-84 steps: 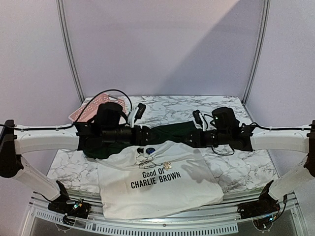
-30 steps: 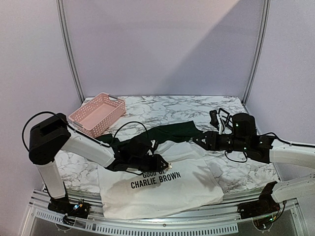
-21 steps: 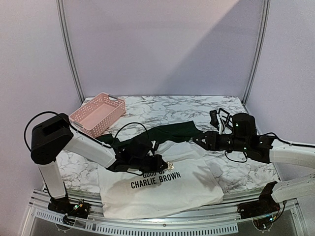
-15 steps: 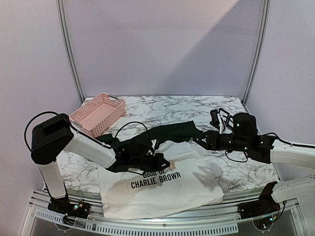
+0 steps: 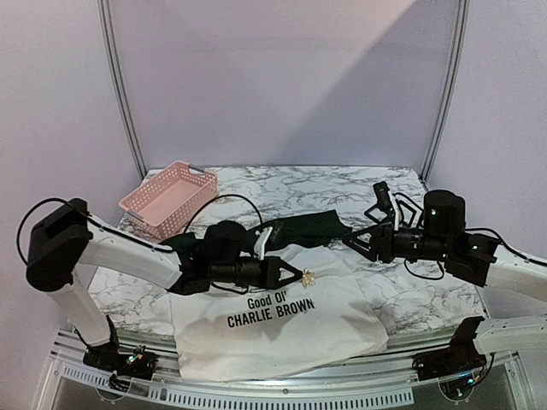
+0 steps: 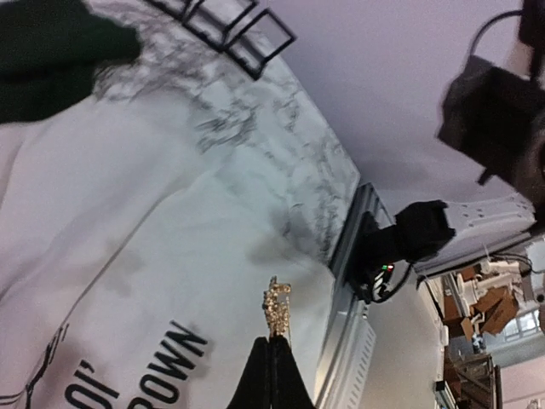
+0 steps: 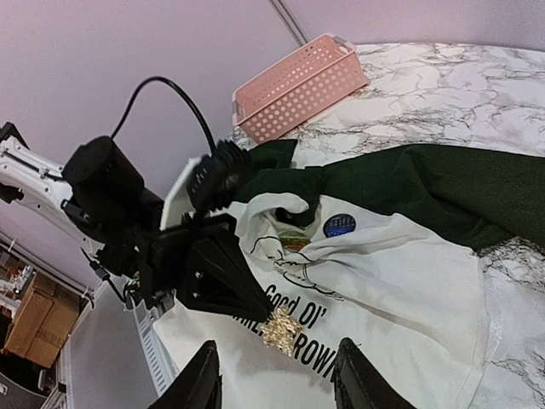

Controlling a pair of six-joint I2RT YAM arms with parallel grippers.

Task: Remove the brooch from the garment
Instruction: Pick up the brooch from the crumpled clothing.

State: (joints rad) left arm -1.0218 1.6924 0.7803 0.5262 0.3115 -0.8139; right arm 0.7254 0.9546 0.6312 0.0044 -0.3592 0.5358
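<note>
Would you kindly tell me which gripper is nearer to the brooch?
Left. The left gripper pinches the brooch in its shut tips; the right gripper hangs open, apart from it, off to its right by the green sleeve.

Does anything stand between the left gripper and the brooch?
Nothing visible. The left gripper is shut on the brooch, which sticks out from its fingertips over the shirt.

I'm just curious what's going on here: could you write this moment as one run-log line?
left jaws: shut on brooch | right jaws: open, empty | T-shirt: lying on table
</note>
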